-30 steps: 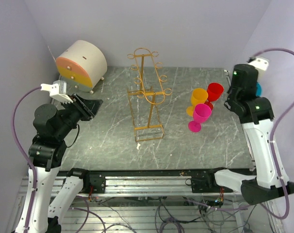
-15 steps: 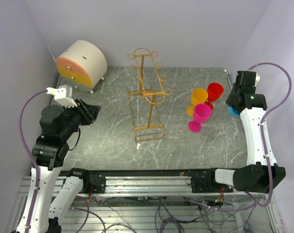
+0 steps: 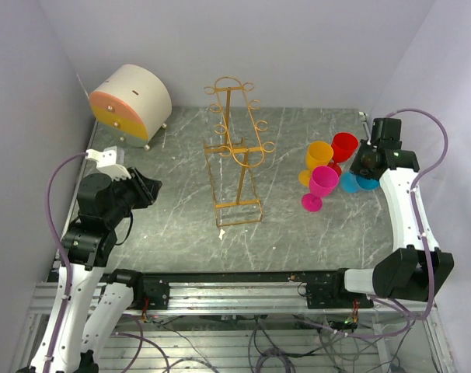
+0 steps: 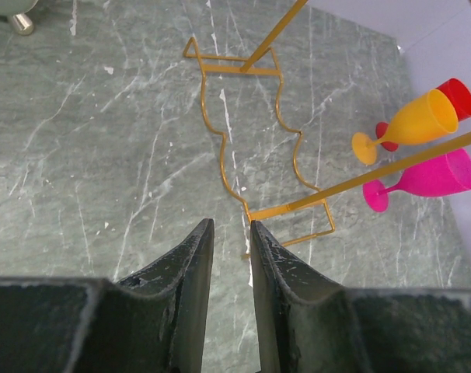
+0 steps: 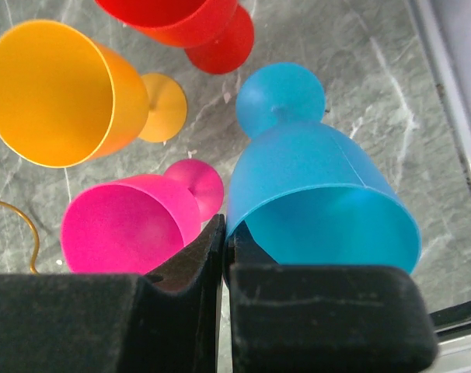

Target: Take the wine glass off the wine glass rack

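Note:
The gold wire rack [image 3: 235, 148] stands mid-table with no glass on its hooks; its base [image 4: 229, 69] shows in the left wrist view. My right gripper [image 3: 369, 159] is shut on the rim of a blue wine glass [image 3: 350, 183], its foot on or just above the table beside the other glasses. In the right wrist view, my fingers [image 5: 226, 229] pinch the blue glass [image 5: 313, 194] at its rim. My left gripper [image 3: 150, 186] hovers at the left of the table. Its fingers [image 4: 229, 225] are slightly apart and empty, pointing at the rack.
An orange glass [image 3: 319, 155], a red glass [image 3: 344, 146] and a pink glass [image 3: 323, 183] stand together right of the rack, close to the blue one. A round beige drawer cabinet [image 3: 130, 101] sits at the back left. Walls close in on both sides.
My right arm has swung left and down, bringing the blue glass from near the right wall to beside the other glasses. My left arm has drawn back and lowered slightly.

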